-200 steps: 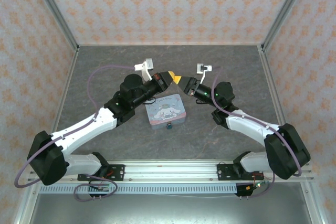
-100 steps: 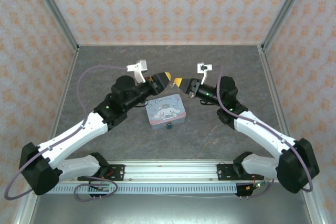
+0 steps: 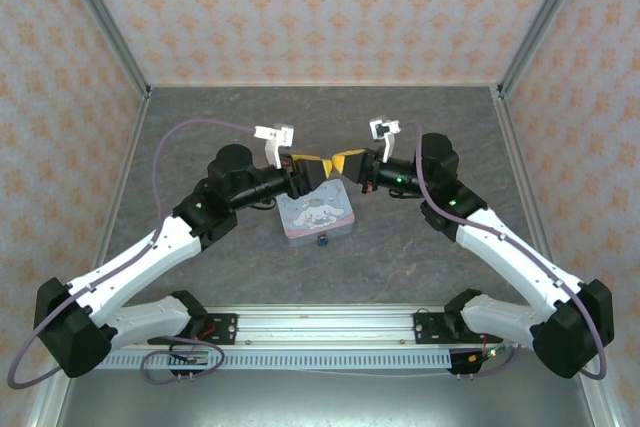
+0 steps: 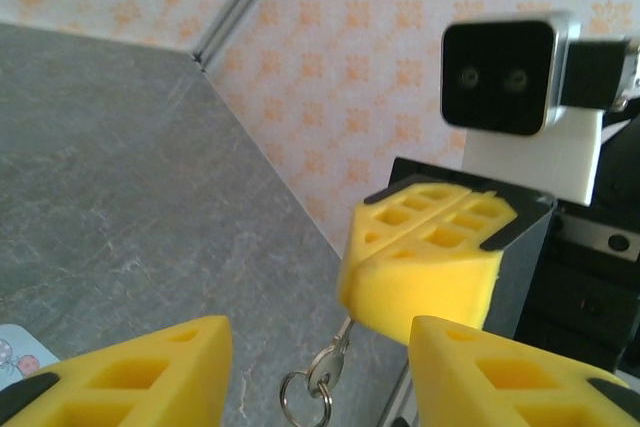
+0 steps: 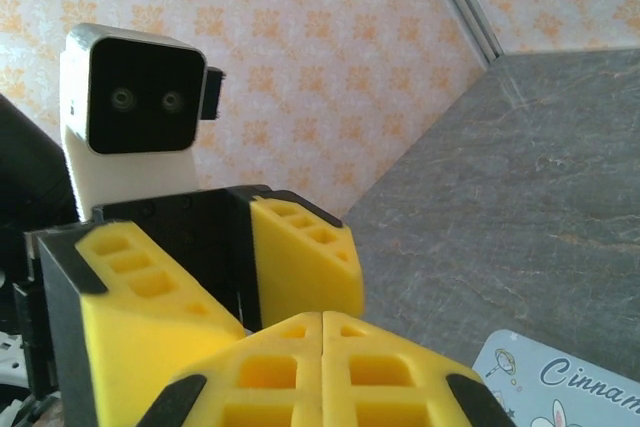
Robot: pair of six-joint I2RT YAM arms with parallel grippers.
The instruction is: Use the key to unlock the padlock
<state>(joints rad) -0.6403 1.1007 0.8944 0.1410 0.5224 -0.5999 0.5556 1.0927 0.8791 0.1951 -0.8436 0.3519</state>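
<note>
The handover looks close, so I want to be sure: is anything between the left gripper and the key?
Nothing visible. The key hangs from the shut right gripper, straight ahead of the gap in the open left gripper, with only air between them.

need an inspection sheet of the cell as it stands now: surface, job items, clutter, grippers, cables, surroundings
Surface: grey stone-look table.
Padlock: small teal padlock at the near edge of the tin.
Key: the key is on a ring, hanging from the right gripper.
Clutter: the pastel cartoon tin, mid-table.
Grippers: left gripper open, tip to tip with the right gripper, which is shut on the key; both are above the tin's far edge.
Cables: a purple cable loops off the left arm, another runs along the right arm.
Surroundings: orange-patterned walls, aluminium frame.
</note>
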